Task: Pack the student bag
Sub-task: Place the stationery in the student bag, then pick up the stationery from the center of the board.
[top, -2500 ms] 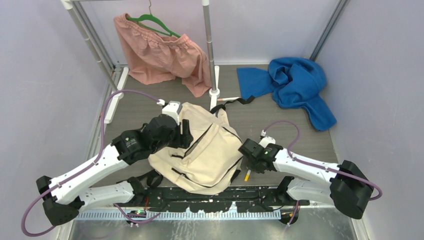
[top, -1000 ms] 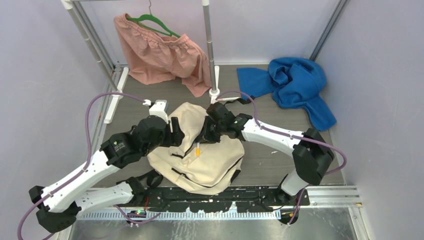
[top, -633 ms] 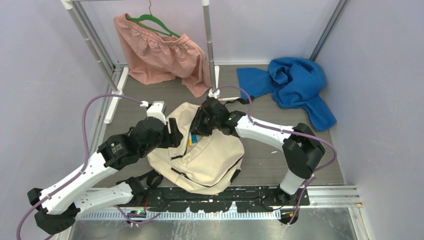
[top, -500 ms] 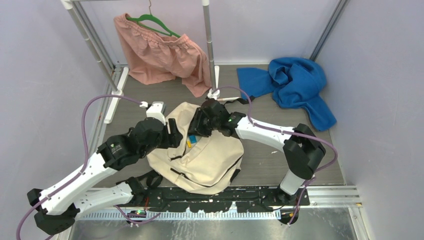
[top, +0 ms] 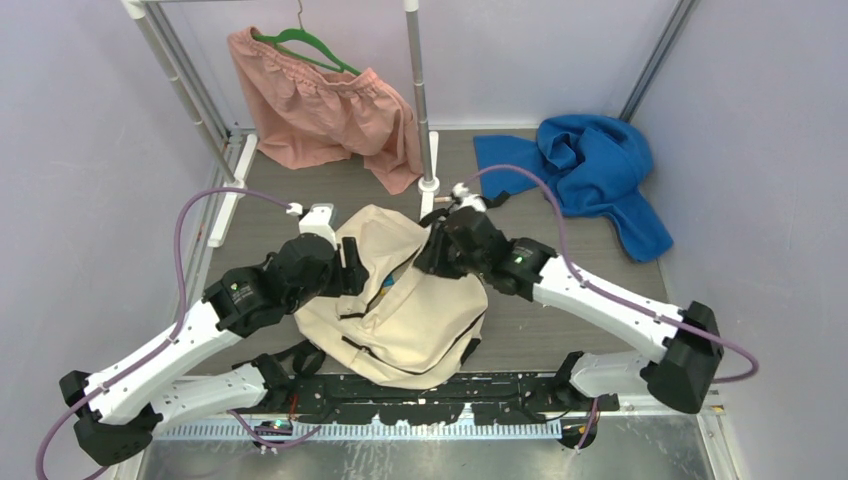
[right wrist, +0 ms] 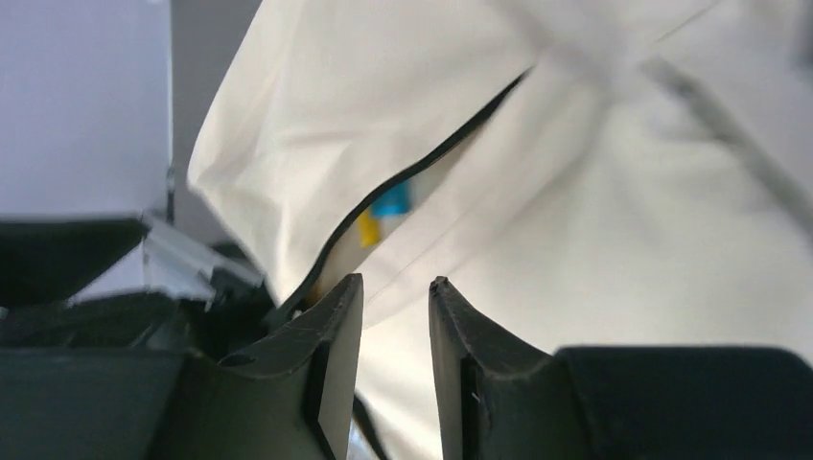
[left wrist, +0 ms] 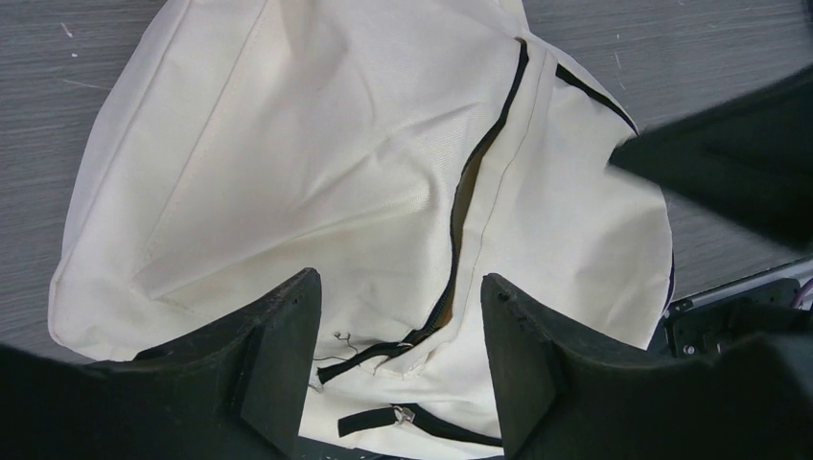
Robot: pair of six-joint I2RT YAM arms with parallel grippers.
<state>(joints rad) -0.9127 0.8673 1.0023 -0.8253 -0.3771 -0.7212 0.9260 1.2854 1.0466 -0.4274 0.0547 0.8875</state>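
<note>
Student bag [top: 400, 310] lies flat mid-table [top: 605, 262] between both arms, main zipper [left wrist: 458, 216] unzipped and gaping. Left gripper [left wrist: 398, 369] hovers over the bag's left side, jaws wide apart, holding nothing. Right gripper [right wrist: 395, 355] sits just beside the opening, jaws slightly apart, nothing between them. Through the gap a small yellow-and-blue item [right wrist: 379, 216] shows inside; too blurred to say what it is. Progress judgement: at least one item packed, zipper not closed, so closing and possibly more loading is left.

Grey table [top: 330, 195] under student bag [top: 410, 320], blue cloth [top: 590, 170]
</note>
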